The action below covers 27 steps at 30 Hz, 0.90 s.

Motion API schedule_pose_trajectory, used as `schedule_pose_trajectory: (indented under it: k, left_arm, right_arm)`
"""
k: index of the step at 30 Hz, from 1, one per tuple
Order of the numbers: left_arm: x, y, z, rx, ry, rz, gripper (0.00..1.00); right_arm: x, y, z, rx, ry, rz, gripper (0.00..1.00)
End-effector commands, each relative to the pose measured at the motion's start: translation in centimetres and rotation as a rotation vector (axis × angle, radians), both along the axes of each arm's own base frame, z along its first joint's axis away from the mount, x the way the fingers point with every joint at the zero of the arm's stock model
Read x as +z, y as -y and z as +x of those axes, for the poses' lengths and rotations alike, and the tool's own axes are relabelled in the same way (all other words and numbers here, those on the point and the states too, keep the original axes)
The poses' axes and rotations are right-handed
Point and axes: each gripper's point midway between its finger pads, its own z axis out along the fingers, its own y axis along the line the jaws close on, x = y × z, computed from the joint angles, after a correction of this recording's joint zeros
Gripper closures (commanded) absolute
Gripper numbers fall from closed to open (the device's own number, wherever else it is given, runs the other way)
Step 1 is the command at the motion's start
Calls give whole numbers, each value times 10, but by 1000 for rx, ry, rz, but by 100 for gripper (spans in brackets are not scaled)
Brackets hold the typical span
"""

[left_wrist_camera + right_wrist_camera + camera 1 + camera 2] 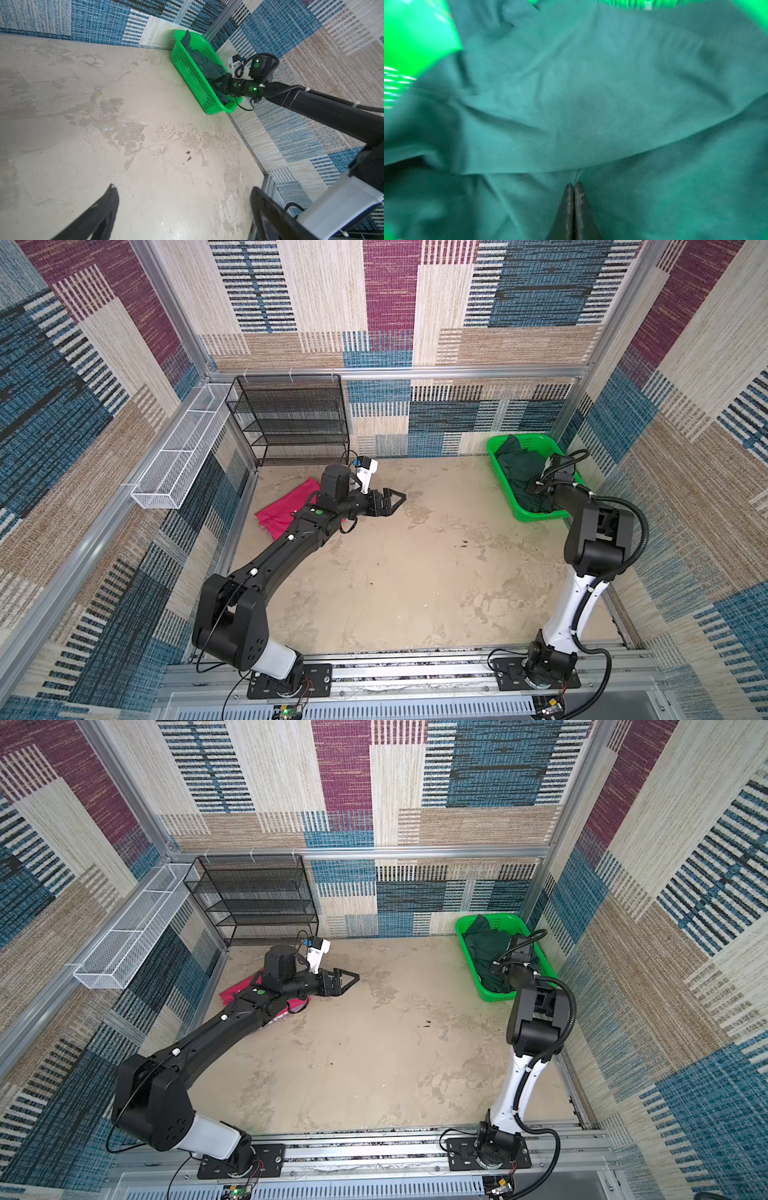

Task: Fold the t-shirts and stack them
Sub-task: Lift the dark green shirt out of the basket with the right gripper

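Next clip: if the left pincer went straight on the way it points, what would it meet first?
Open air over bare table, then probably the green basket at its side wall; the left pincer is at an unclear height above the table.

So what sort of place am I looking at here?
Probably a robot test cell, not a home: carpet-patterned panels line an aluminium frame, the left arm and right arm are bolted to a front rail, and a green basket holds a dark green t-shirt.
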Motion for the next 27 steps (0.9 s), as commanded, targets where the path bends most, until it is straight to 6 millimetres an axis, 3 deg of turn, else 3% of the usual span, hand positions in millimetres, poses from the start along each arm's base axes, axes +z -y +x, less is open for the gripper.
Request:
schedule_pose_trajectory:
  k: [1, 10, 16, 19, 27]
  left_arm:
    - [-1, 2, 0, -17, 4, 3, 2]
    - [0, 2, 0, -16, 5, 3, 2]
    - [1, 5, -4, -42, -2, -9, 1]
    - [2, 4, -3, -40, 7, -4, 2]
    - [2, 3, -3, -40, 15, 11, 1]
  right_arm:
    - [44, -8, 3, 29, 153, -7, 100]
    - [112, -20, -15, 45, 337, -18, 100]
    - [174, -38, -32, 104, 525, -34, 100]
    - [214, -60, -45, 157, 650, -46, 100]
    - [338, -154, -81, 339, 949, -148, 100]
